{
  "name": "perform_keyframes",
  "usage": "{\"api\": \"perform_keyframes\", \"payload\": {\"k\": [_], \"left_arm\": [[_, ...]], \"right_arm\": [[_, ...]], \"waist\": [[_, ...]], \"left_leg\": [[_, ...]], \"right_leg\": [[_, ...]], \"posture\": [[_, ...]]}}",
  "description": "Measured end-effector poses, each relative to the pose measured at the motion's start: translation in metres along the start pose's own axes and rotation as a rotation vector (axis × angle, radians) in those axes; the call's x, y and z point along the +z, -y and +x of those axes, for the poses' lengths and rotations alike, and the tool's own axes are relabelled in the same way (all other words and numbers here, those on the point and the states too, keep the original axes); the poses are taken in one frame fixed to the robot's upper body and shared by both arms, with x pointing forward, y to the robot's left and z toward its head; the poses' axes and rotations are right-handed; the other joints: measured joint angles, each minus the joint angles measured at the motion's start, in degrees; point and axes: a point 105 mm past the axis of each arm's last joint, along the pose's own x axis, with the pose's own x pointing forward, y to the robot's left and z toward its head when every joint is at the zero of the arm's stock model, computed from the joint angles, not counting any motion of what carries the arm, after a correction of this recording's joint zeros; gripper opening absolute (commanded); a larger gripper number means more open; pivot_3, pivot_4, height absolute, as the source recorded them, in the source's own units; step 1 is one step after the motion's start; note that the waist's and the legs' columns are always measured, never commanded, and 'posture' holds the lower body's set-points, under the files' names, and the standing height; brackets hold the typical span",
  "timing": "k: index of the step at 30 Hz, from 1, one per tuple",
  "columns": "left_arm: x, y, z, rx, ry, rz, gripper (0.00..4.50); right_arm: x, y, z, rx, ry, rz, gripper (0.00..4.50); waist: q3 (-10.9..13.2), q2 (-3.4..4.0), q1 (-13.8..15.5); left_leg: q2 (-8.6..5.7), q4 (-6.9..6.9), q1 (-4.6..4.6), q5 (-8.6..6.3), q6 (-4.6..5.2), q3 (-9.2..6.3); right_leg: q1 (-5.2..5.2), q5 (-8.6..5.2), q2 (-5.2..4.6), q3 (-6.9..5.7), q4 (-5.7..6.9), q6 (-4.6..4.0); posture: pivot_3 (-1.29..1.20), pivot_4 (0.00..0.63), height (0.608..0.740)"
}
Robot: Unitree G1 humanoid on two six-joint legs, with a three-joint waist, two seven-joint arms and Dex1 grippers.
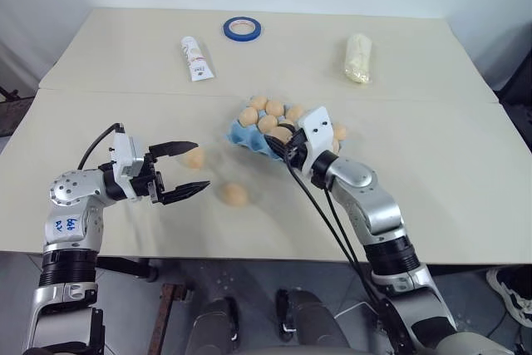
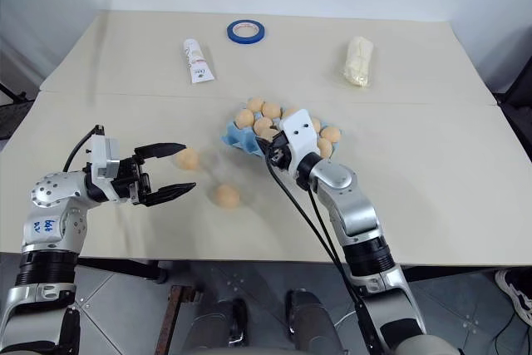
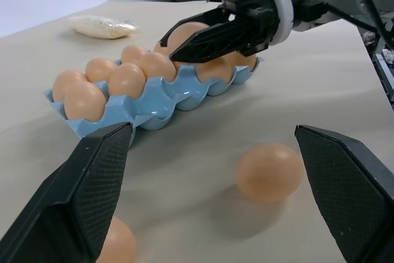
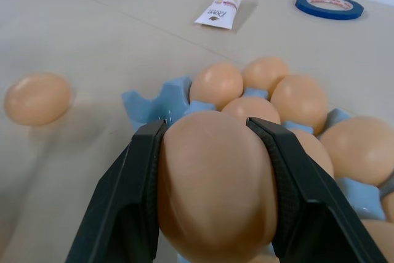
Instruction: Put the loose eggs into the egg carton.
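Nearest, the left gripper (image 1: 184, 170) hangs just over the front of the table (image 1: 465, 205), pointing level toward the middle, its two black fingers spread wide with nothing between them. Two loose eggs lie on the bare tabletop by it: one egg (image 1: 235, 194) just beyond the lower fingertip, nearer the front edge, and a second egg (image 1: 194, 157) close beside the upper fingertip, a bit farther back. Both rest apart from each other and from the carton.

Next back, the right gripper (image 4: 212, 183) is clamped on a third egg (image 4: 215, 183), one finger on each side of it, held right at the near edge of the egg carton (image 1: 246, 135). From the left wrist view the held egg sits above the cups, whether it touches the tray can't be told. The light blue carton lies mid-table, slightly angled, with several eggs already sitting in its cups.

Farther back, a white tube (image 1: 195, 59) lies flat, toward the left. A pale wrapped bundle (image 1: 358, 58) lies toward the right. Farthest, a blue tape ring (image 1: 242, 28) lies flat near the back edge.
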Motion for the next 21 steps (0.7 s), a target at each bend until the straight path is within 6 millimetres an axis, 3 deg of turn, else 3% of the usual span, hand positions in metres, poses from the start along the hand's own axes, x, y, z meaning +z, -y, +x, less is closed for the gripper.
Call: {"api": "perform_keyframes", "payload": {"k": [6,14,21], "left_arm": [[0.000,0.000,0.000,0.003,0.000,-0.002,4.50],[0.001,-0.001,0.001,0.002,0.001,-0.001,4.50],[0.001,-0.004,-0.003,0.034,-0.003,-0.003,4.50]], "right_arm": [[-0.005,-0.006,0.003,0.031,-0.009,-0.001,4.44],[0.014,0.004,-0.014,0.050,0.020,-0.059,4.48],[0.009,0.024,-0.060,0.109,-0.041,-0.083,4.48]], "waist": [[0.0,0.00,0.0],[0.0,0.01,0.1],[0.0,0.01,0.1]], "left_leg": [[0.00,-0.04,0.00,0.00,-0.01,-0.01],[0.00,-0.07,-0.01,-0.01,-0.01,-0.04],[-0.01,-0.28,-0.01,-0.01,-0.01,-0.04]], "right_leg": [[0.00,0.00,-0.01,-0.01,-0.01,0.00],[0.01,0.00,-0.04,-0.03,-0.07,0.00],[0.00,-0.01,-0.03,-0.05,-0.22,-0.01]], "posture": [[0.00,0.150,0.740],[0.00,0.150,0.740],[0.00,0.150,0.740]]}}
